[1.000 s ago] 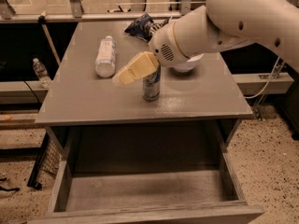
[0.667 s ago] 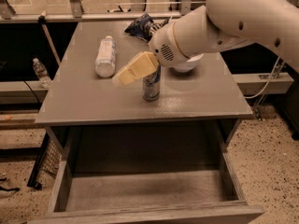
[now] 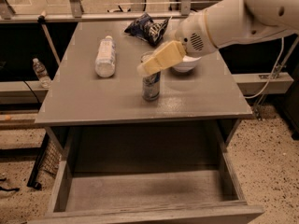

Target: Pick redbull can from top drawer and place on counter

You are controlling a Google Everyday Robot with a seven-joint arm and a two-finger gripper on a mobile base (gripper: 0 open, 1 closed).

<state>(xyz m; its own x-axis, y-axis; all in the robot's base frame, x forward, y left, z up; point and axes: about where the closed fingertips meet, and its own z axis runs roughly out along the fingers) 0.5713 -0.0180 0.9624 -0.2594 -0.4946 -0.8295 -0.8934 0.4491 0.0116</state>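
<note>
The job looks nearly done: the redbull can (image 3: 151, 87) stands on the counter (image 3: 93, 101), the near top drawer (image 3: 140, 191) is empty, and the gripper (image 3: 149, 66) is at the can's top, open and not gripping it.

Dim overhead light sheens the counter (image 3: 88, 104) under the hand (image 3: 149, 65), leaving the top drawer (image 3: 140, 192) shadowed.
</note>
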